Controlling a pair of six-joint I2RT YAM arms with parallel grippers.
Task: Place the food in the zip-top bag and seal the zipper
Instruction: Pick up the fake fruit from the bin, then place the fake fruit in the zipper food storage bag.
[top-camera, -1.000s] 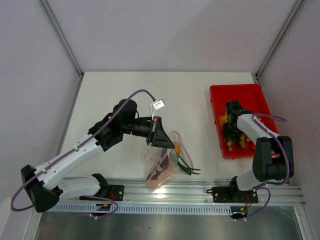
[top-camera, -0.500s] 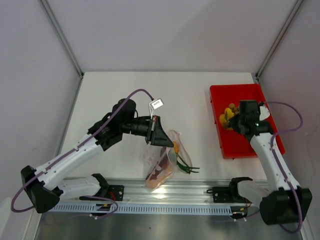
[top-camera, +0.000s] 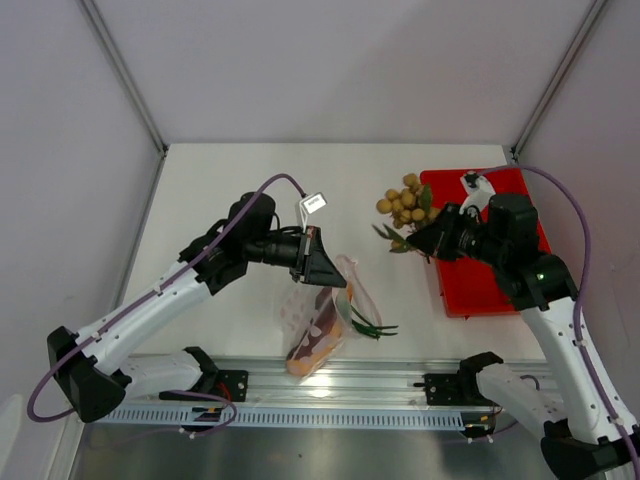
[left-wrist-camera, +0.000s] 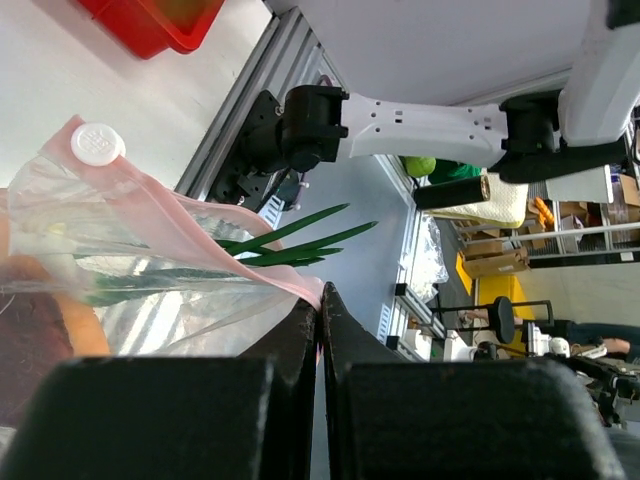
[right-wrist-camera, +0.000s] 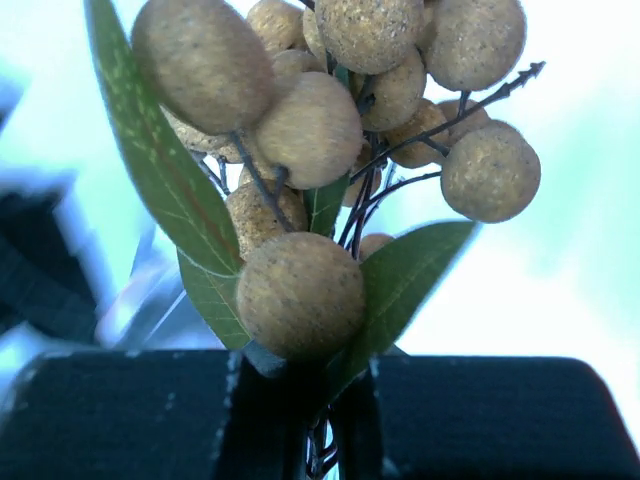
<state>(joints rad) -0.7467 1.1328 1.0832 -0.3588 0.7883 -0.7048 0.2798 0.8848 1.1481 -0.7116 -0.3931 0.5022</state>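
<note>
The left tool (top-camera: 318, 262) is pinched fully closed on the zipper (left-wrist-camera: 200, 218) edge of the zip-top bag (top-camera: 312, 325), lifting the mouth so food can drop in. The green onion (top-camera: 366, 326) and red-brown food piece (top-camera: 318, 345) hang below it. The right tool (top-camera: 428, 238) is clamped narrowly on the stem of the longan bunch (top-camera: 405, 203). It carries the bunch just ahead of its fingers, beside the red tray (top-camera: 500, 290).

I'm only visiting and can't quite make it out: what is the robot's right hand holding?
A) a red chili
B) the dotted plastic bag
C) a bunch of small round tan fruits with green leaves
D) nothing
C: the right hand is shut on the stem of the fruit bunch, held out beside the red tray; the bag hangs from the left hand.
</note>
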